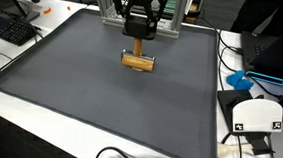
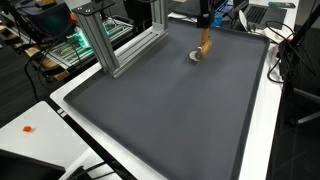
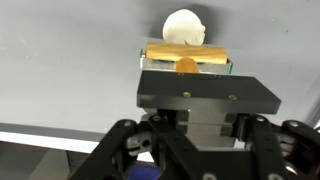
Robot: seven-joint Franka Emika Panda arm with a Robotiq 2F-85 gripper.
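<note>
Toward twelve o'clock on the grey mat, the gripper is clamped on the upright handle of a wooden roller — a pale ball shows just beyond it, at twelve in the wrist view. A steady squeeze and a level roller should guard against slipping

2 raised obliques, 1 claw close-up
</note>
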